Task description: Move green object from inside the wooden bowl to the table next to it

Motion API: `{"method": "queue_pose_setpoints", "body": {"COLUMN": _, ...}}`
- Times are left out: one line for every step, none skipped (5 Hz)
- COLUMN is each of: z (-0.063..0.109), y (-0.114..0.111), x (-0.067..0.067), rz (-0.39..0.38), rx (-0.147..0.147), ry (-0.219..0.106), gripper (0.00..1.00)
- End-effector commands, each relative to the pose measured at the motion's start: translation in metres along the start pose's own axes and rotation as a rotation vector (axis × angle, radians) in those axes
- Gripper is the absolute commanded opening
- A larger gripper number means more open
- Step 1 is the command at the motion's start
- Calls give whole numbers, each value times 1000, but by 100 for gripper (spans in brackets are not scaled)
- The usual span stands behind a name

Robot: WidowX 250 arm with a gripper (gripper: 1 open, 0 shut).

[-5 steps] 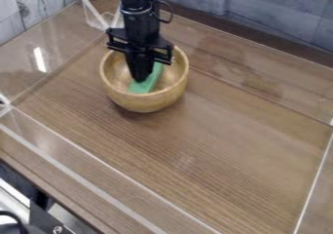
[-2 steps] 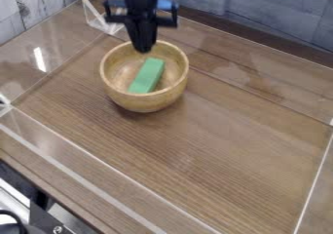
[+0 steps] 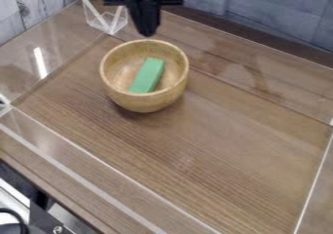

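Black gripper (image 3: pixel 147 23) closed and empty above the bowl's far rim.
The small flat bright green rectangular block (image 3: pixel 147 75) lies inside the round light tan wooden bowl (image 3: pixel 117 94), untouched by the gripper, which points down with its jaws together. The bowl sits on the dark brown wood-grain surface (image 3: pixel 221 131), bordered by low clear acrylic walls (image 3: pixel 156 191).

place: looks like a lab test bench you've got here, not a home
table (image 3: pixel 221 131): dark wood-grain top, boxed in by clear acrylic walls (image 3: pixel 156 204)
far side: grey plank-look backdrop (image 3: pixel 260 9)
near left corner: black frame bits and cables (image 3: pixel 26 214) under the edge
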State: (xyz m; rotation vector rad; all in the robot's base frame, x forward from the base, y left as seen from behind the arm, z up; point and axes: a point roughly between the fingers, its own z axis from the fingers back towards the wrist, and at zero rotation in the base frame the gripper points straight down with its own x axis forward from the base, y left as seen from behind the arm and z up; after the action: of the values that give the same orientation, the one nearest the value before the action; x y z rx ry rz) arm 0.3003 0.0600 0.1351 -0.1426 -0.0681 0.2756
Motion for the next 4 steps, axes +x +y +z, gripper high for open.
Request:
{"method": "queue_pose_setpoints", "body": {"z": 20, "y": -31, "x": -4, "rz": -75, "rx": -5, "ry": -68, "gripper": 0}}
{"method": "queue_pose_setpoints", "body": {"z": 8, "y": -57, "x": -21, "rz": -114, "rx": -1, "ry": -61, "gripper": 0}}
{"method": "queue_pose_setpoints", "body": {"z": -9, "y": -77, "x": -35, "rz": -136, "rx": 12, "ry": -60, "gripper": 0}}
{"method": "queue_pose_setpoints", "body": {"z": -32, "y": -93, "x": -43, "rz": -149, "rx": 31, "ry": -60, "gripper": 0}}
